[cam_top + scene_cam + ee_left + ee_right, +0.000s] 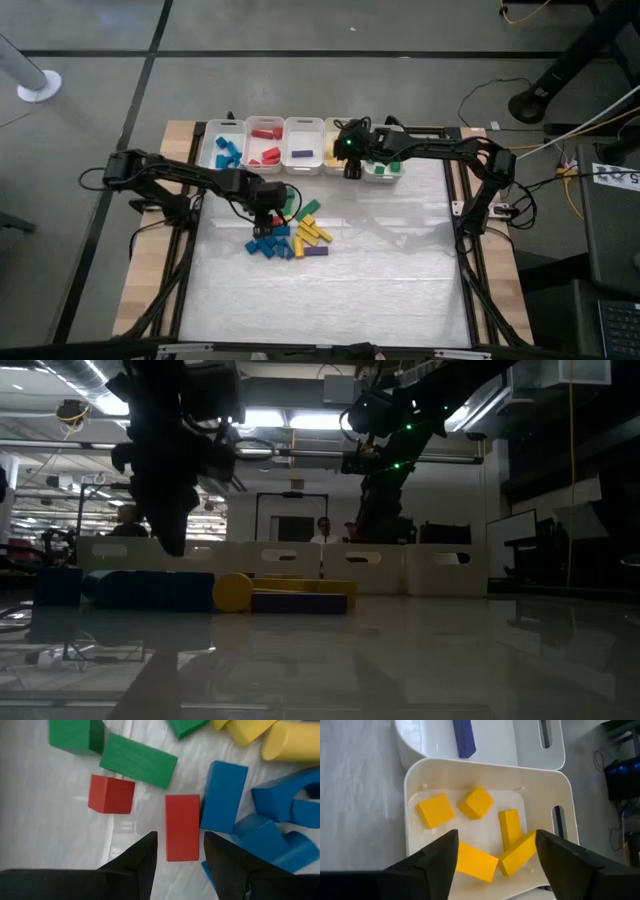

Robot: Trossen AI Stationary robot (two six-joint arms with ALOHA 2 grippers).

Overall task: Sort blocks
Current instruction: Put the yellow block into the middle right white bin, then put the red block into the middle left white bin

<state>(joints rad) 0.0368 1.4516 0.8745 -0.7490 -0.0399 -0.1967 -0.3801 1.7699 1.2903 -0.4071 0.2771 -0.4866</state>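
Red bar (182,827) lies between the open left claw (180,851) fingers, ungrasped; next: descend, clench. Right claw (495,852) hangs released above the yellow bin (415,775).

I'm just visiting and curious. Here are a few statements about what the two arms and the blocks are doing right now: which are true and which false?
1. The right gripper hangs open over the bin of yellow blocks. True.
2. The left gripper is over a purple block. False: a red bar lies between its open fingers.
3. A purple block lies in the neighbouring bin. True.
4. All blocks are already sorted. False: a mixed pile remains on the table.
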